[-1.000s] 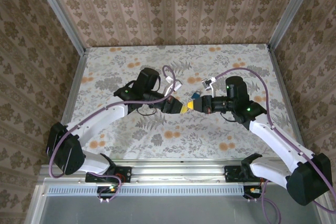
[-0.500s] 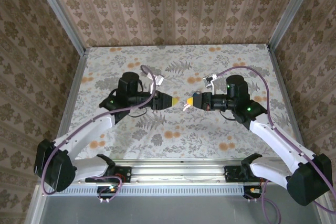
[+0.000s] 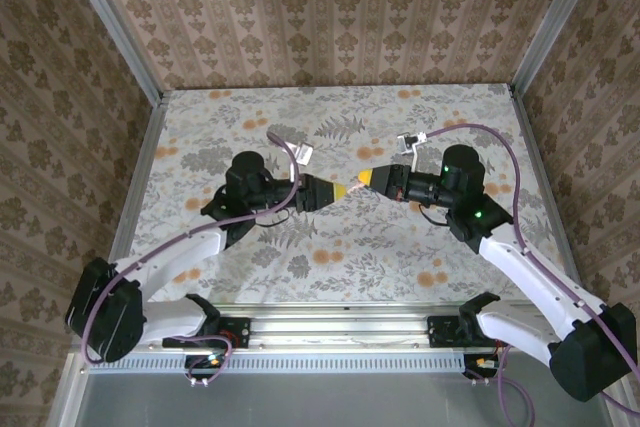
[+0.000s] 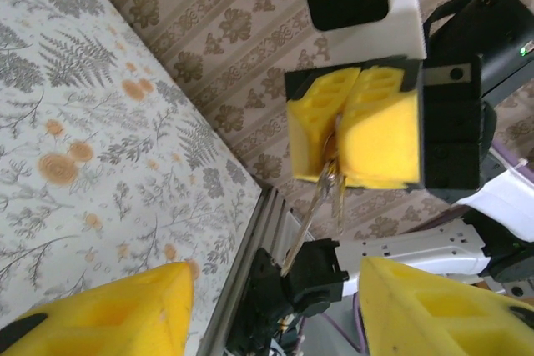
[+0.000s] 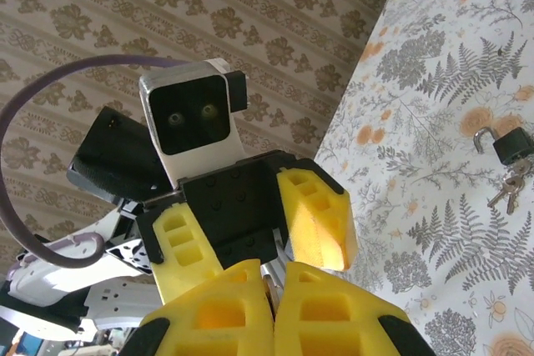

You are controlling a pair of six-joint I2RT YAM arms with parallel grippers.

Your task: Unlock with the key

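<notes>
My right gripper [image 3: 368, 178] hovers over the table's middle, shut on the key [image 4: 310, 218]. The key's thin metal blade and wire loop hang out from between the yellow pads [image 4: 380, 135]. My left gripper [image 3: 343, 190] faces it from the left, a short gap away. It is open [image 4: 274, 277] with nothing between its fingers, and the key's tip points into that gap. In the right wrist view the right gripper [image 5: 277, 277] is pressed shut and the left gripper [image 5: 250, 223] stands spread. A small dark padlock [image 5: 511, 146] with a silver shackle lies on the table.
Small loose metal keys [image 5: 506, 188] lie beside the padlock on the floral tablecloth [image 3: 330, 257]. Patterned walls close off the table at the back and both sides. An aluminium rail [image 3: 340, 325] carrying both arm bases runs along the near edge.
My left gripper has opened and drawn back slightly to the left, away from the right gripper. The right gripper stays shut and has lifted slightly toward the back.
</notes>
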